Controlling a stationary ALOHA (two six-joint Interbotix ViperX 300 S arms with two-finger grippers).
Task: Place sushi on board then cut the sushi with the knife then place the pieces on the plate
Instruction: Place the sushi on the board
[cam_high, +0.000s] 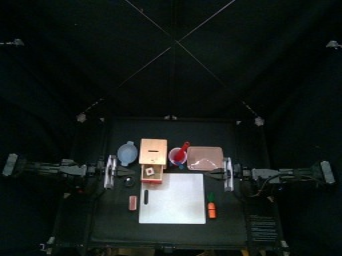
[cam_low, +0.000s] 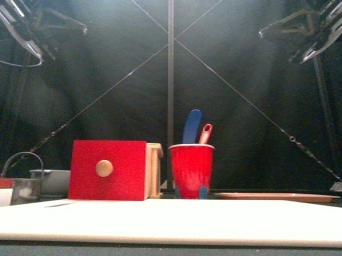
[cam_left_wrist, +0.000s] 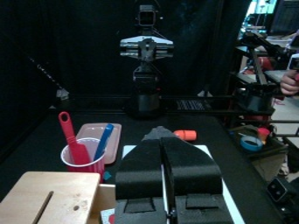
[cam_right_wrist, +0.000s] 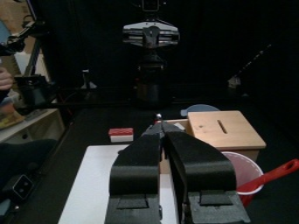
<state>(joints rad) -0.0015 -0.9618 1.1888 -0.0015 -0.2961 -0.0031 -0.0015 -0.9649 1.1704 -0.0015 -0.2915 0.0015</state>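
The white cutting board lies at the table's middle front. Behind it stands a red cup holding a blue knife and a red knife. The pink tray lies right of the cup. A small dark thing sits at the board's far left corner; I cannot tell whether it is the sushi roll. My left gripper rests shut and empty at the board's left, and my right gripper rests shut and empty at its right. Both hang well above the table.
A wooden box with a red drawer front stands left of the cup, with a blue-grey bowl beyond it. A red-and-white toy lies before the box. An orange toy lies at the board's right edge, a small red-and-white one at its left.
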